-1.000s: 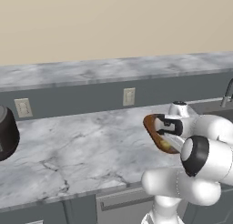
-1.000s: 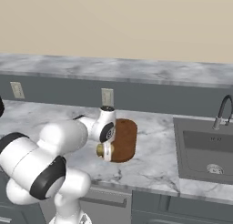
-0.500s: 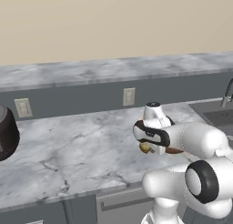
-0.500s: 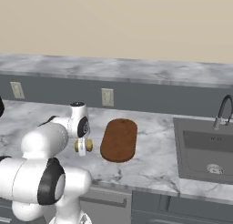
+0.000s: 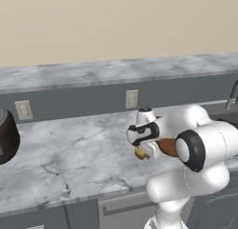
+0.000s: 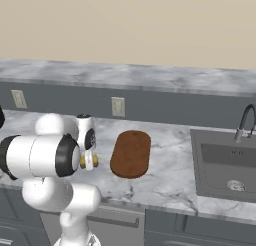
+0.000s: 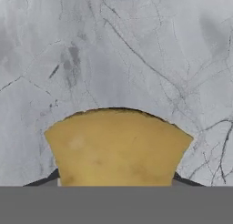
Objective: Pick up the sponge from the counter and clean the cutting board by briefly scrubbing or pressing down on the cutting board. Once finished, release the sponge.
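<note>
Hand view: fingers pinch the sponge (image 7: 117, 148), held above bare counter (image 7: 113, 50), beside the cutting board (image 6: 131, 153). Carry step, apparently; next: lower to the counter, let go.

Mustard-yellow sponge (image 7: 117, 148), reddish-brown cutting board (image 6: 131, 153), grey-white dark-veined marbled counter (image 5: 69, 153).

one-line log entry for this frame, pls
phase: carrying sponge | claw: shut on sponge | position: over counter, left of board, not touching it | scrub: done
</note>
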Robot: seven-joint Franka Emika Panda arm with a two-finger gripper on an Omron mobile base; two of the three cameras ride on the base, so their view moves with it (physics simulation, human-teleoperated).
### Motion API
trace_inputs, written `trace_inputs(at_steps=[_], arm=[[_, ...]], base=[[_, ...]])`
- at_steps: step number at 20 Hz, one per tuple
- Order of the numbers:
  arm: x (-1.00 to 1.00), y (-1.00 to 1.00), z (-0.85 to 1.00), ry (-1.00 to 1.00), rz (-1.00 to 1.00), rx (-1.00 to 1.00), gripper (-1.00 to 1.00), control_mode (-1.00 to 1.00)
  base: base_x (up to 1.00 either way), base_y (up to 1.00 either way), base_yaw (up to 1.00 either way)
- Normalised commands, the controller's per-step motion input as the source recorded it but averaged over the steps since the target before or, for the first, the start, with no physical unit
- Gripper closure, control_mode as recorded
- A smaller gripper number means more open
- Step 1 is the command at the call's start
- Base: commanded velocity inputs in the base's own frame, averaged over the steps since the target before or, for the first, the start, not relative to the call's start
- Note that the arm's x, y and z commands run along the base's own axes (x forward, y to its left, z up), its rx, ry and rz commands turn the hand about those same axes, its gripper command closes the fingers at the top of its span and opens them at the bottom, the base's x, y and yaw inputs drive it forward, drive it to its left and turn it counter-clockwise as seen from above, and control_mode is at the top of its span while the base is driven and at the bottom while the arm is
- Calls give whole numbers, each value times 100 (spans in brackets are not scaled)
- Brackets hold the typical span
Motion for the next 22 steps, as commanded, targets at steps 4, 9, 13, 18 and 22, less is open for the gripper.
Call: trace_inputs(at_steps=[4, 9, 13, 18, 22], arm=[[-4, 19, -31, 0, 7, 0, -100, -100], [-12, 4, 18, 1, 0, 0, -100, -100], [-16, 0, 65, -1, 1, 0, -100, -100], [-11, -7, 93, -3, 3, 0, -100, -100], [-23, -2, 93, -2, 0, 0, -100, -100]], base=[[0, 0, 0], [0, 0, 0], [0, 0, 0], [0, 0, 0], [0, 0, 0]])
